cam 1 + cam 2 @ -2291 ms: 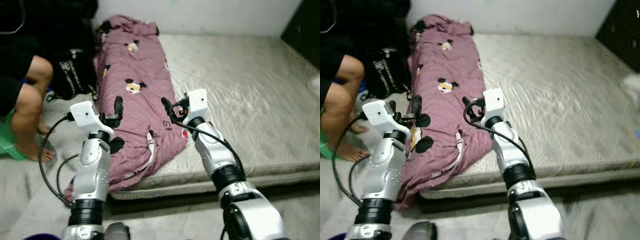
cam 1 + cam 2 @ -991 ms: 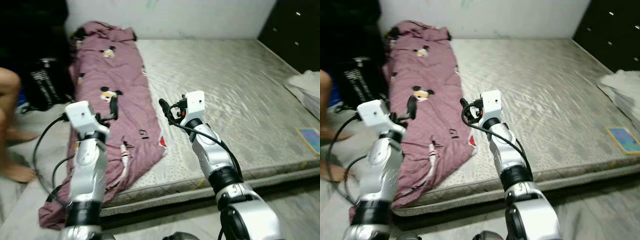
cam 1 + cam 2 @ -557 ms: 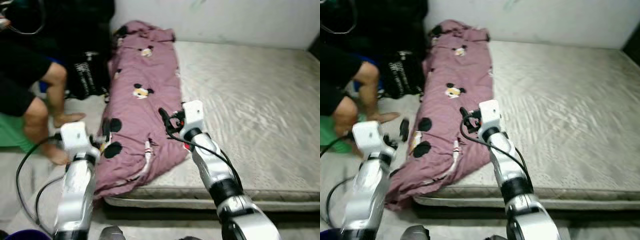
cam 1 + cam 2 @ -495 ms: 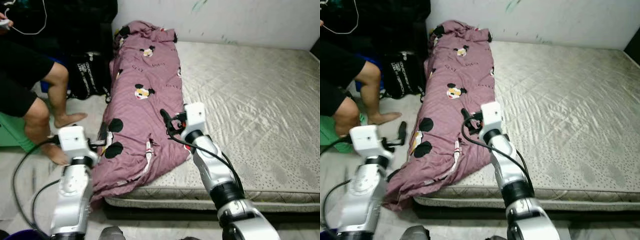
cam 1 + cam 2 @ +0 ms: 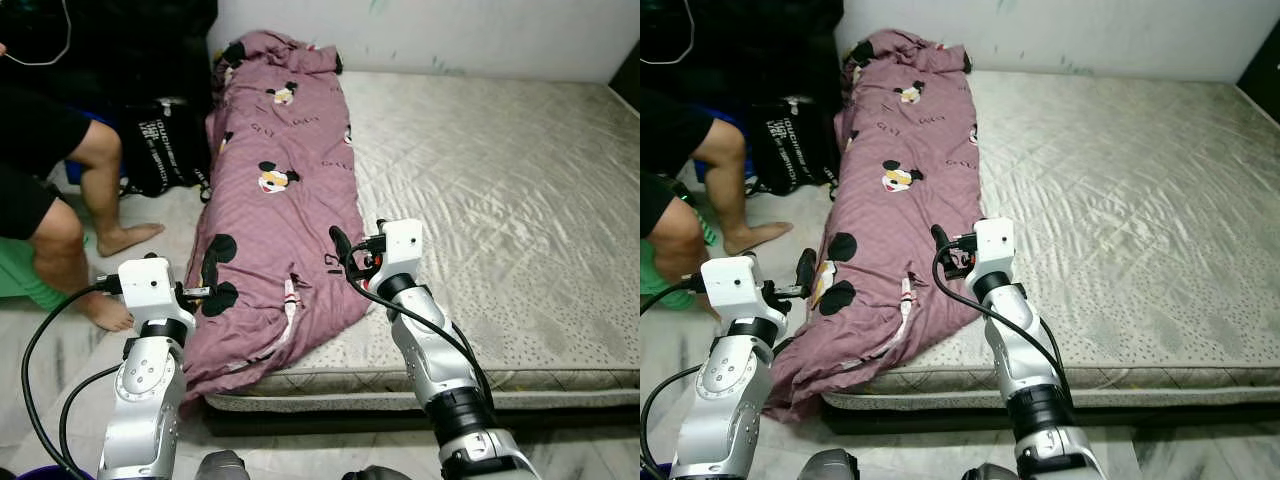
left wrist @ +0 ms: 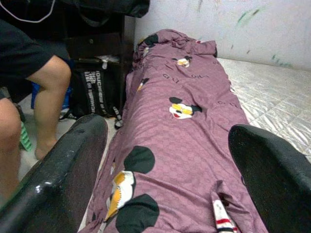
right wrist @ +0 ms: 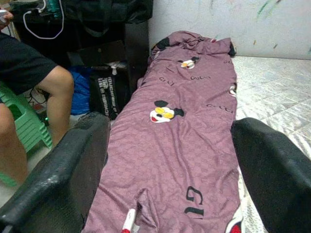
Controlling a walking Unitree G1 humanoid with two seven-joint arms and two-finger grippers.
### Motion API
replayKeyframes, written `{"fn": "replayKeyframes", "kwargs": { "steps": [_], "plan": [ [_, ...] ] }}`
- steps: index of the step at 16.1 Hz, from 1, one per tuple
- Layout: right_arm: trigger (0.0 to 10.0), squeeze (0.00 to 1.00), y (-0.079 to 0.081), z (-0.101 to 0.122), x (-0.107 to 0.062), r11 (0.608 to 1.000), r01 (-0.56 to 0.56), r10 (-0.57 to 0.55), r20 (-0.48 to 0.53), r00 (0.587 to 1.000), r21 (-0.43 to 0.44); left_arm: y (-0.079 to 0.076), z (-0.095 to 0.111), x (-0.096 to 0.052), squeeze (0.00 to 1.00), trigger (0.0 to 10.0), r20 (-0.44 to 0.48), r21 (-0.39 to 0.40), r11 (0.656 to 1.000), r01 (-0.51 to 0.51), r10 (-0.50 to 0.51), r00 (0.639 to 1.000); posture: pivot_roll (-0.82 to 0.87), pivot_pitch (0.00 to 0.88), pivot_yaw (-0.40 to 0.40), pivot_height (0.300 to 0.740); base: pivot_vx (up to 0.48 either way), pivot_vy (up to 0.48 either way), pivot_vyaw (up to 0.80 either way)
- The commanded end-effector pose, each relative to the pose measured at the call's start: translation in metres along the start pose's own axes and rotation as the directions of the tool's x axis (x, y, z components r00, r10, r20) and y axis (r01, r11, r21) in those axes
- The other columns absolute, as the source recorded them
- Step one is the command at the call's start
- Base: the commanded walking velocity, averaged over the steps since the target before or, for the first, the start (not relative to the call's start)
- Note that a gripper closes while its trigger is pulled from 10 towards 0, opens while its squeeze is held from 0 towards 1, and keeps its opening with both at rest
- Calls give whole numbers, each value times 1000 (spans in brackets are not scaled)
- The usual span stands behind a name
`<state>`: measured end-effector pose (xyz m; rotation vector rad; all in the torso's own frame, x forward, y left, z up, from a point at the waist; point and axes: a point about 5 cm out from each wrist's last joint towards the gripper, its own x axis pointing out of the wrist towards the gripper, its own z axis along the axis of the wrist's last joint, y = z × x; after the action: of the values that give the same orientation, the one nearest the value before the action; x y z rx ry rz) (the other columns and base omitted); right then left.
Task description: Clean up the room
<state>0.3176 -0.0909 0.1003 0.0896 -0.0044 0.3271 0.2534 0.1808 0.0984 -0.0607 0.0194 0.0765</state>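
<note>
A mauve blanket (image 5: pixel 285 190) printed with cartoon mice lies lengthwise along the left side of the grey mattress (image 5: pixel 500 190). Its near end spills over the mattress's front left corner toward the floor. My right gripper (image 5: pixel 345 258) hovers open just above the blanket's near right edge, with nothing between its fingers. My left gripper (image 5: pixel 803 275) is open too, held beside the hanging left edge of the blanket, off the bed. Both wrist views look up the blanket (image 7: pixel 180 121) between wide-spread black fingers (image 6: pixel 73 160).
A person sits at the left on a green stool (image 5: pixel 15 275), bare legs (image 5: pixel 85 205) on the floor near my left arm. A black bag (image 5: pixel 165 145) stands by the bed's left side. A white wall runs behind the bed. Cables trail from both wrists.
The camera has swung about, so the scene shifted. My left arm has sunk lower, beside the blanket's hanging edge. The right gripper stays over the blanket's near end.
</note>
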Motion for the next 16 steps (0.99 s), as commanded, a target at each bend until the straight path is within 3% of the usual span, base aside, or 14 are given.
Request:
{"fn": "replayKeyframes", "kwargs": {
  "steps": [1, 8, 16],
  "plan": [
    [10000, 0, 0, 1, -1, 1000, 2, -2, -4, 1000, 6, -1, 3, 0, 0, 10000, 4, -1, 1000, 3, -3, 1000, 58, 100, -47, 670, 0, 0, 0],
    [10000, 0, 1, 3, -2, 1000, -14, 14, -16, 1000, 10, -6, 5, 3, 0, 10000, 7, -9, 1000, 3, -3, 1000, 54, 102, -52, 580, 0, 0, 0],
    [10000, 0, 4, 2, -1, 999, -36, 36, -41, 999, -5, -12, 7, 4, 0, 10000, -4, -66, 997, 35, -35, 999, 54, 115, -59, 580, 0, 0, 50]
  ]
}}
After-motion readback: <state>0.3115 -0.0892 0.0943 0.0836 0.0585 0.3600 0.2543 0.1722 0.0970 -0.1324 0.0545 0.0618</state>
